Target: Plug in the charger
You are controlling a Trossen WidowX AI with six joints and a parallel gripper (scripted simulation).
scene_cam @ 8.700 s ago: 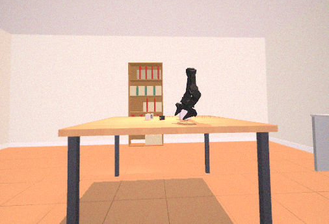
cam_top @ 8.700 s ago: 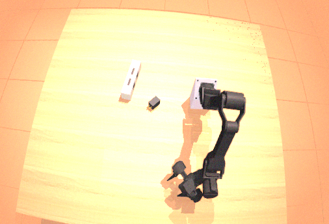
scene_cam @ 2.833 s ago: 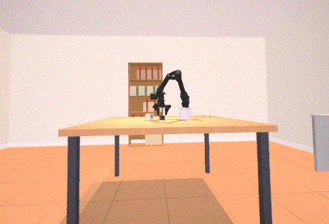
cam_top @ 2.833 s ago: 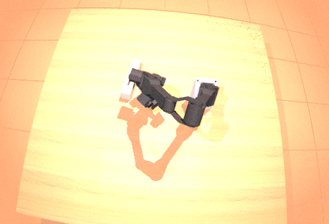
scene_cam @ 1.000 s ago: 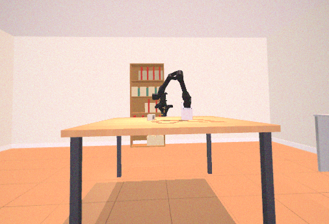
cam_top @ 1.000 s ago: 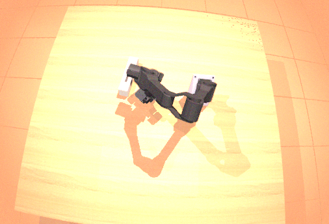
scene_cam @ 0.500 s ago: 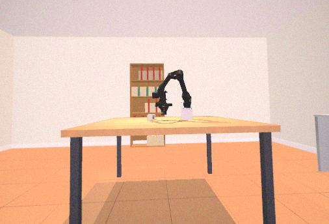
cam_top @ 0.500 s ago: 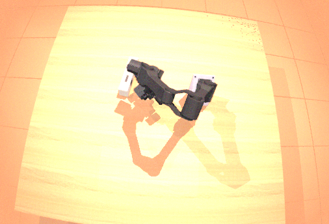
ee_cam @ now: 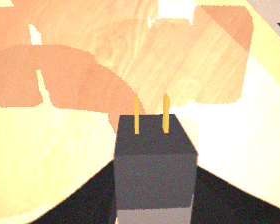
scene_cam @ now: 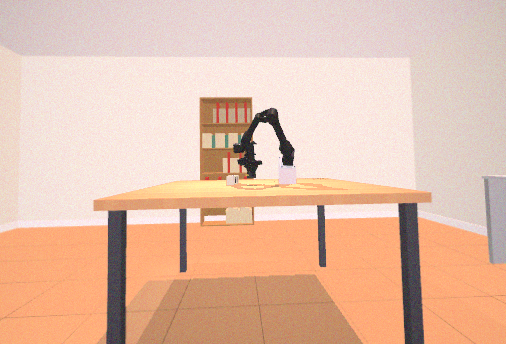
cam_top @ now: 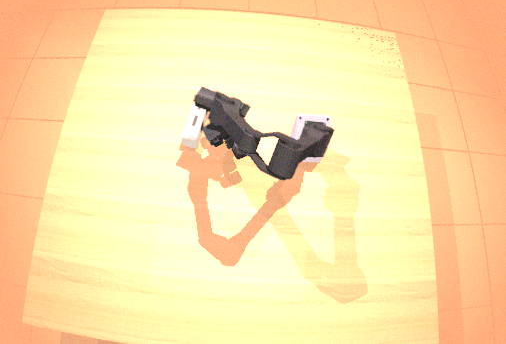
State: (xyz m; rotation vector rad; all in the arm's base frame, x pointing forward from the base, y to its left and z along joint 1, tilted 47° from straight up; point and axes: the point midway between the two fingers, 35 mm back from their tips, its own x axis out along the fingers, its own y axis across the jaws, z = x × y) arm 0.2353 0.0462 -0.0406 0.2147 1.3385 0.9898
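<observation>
- Between the black parallel-jaw gripper's (ee_cam: pixel 153 200) jaws sat the dark grey block charger (ee_cam: pixel 154 165), clamped, its 2 yellow prongs (ee_cam: pixel 151 114) pointing ahead above the wooden table (cam_top: pixel 125 224).
- Step in hand looked like carrying; next, align the prongs squarely over the left outlet.
- Nearby lay the white rectangular power strip (cam_top: pixel 194 127), partly hidden beneath the arm.

Power strip (cam_top: pixel 194 127) outlets under arm (cam_top: pixel 235 125)

A bookshelf (scene_cam: pixel 225 134) stands behind the table (scene_cam: pixel 260 196), against the wall.
</observation>
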